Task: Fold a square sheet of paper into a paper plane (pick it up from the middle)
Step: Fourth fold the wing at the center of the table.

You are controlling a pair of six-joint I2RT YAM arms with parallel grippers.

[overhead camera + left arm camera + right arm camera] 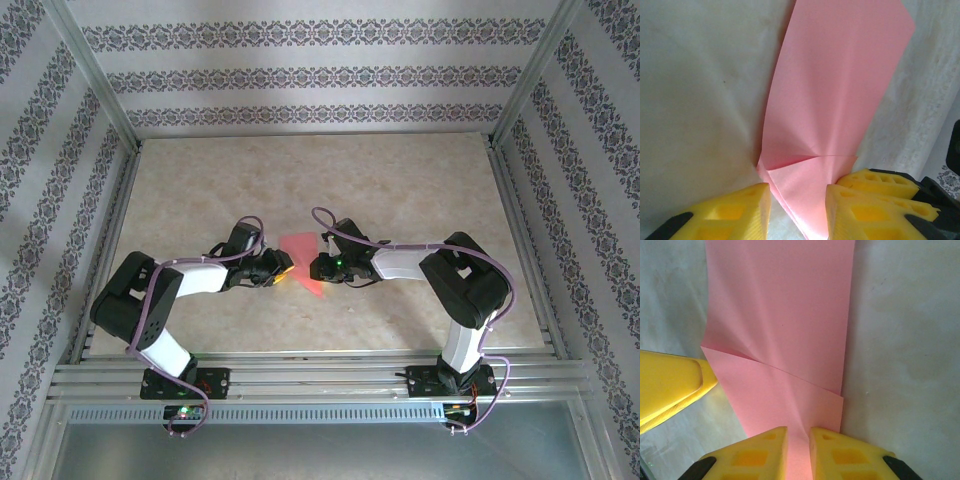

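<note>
The square sheet of paper (299, 248), salmon pink and partly folded with diagonal creases, lies on the table between both grippers. In the left wrist view the paper (835, 90) runs away from me, and its folded narrow end sits between the yellow fingers of my left gripper (797, 195). Those jaws stand apart; the right finger touches the paper's edge and the left one is clear of it. My right gripper (798, 432) is partly open at the near edge of the paper (780, 305), with a small ridge between its fingers. A finger (670, 385) of the left gripper shows at the left of the right wrist view.
The beige marbled table (400, 190) is walled by patterned panels and metal frame posts. A metal rail (320, 375) carries both arm bases at the near edge. Both arms reach inward and meet at the table's middle.
</note>
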